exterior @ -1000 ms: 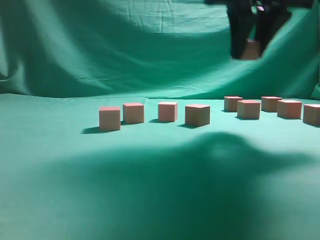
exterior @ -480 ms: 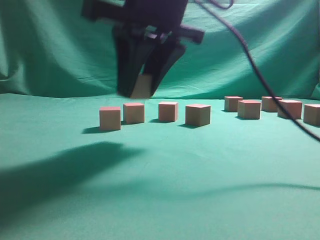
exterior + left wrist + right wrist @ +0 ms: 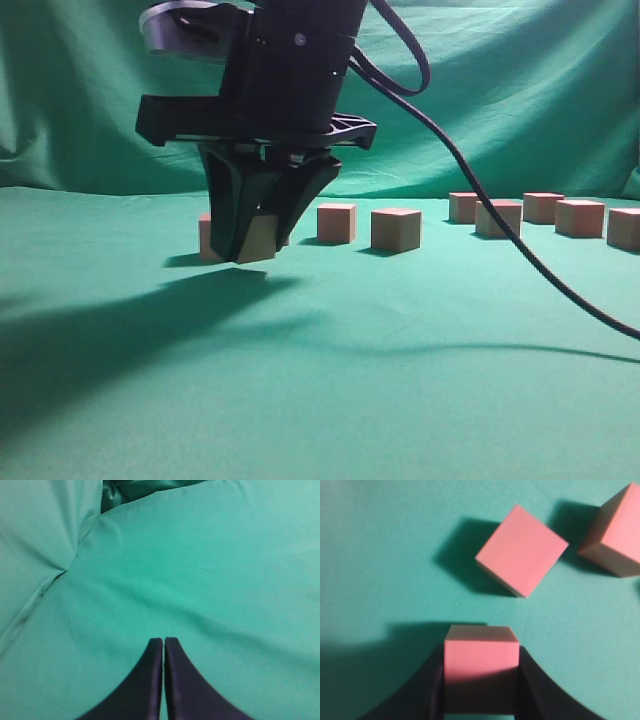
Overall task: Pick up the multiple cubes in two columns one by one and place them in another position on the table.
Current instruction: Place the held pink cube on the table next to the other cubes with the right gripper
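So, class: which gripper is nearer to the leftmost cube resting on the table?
Right. The right gripper, shut on a cube, hangs just in front of the leftmost cube. The left gripper shows only bare cloth.

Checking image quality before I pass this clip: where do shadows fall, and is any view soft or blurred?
Exterior view: the right gripper throws a broad dark shadow across the table to the lower left; edges look soft. Right wrist view: the held cube and loose cubes cast dark shadows leftward, slightly soft. Left wrist view: evenly lit cloth, sharp.
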Motion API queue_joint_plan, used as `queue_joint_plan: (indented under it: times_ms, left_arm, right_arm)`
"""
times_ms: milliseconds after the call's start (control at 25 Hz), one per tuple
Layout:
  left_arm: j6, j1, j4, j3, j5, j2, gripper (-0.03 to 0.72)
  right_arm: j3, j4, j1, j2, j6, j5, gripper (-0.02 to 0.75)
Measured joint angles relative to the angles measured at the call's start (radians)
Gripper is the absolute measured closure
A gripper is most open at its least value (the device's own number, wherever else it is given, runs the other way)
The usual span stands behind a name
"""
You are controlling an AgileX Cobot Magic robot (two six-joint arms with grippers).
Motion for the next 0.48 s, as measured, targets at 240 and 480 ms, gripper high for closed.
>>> queue_joint_plan:
  times_ms: [240,480]
  left_arm:
    - [0.0,0.0,0.0,0.0,0.0,0.0,0.688]
    - [0.0,0.0,0.0,0.0,0.0,0.0,0.688]
  right_arm:
    - [-0.001,-0.002,0.0,0.018,0.002,-0.022,0.478]
    - [-0.002,-0.025,0.0,0.027,0.005,-0.023,0.478]
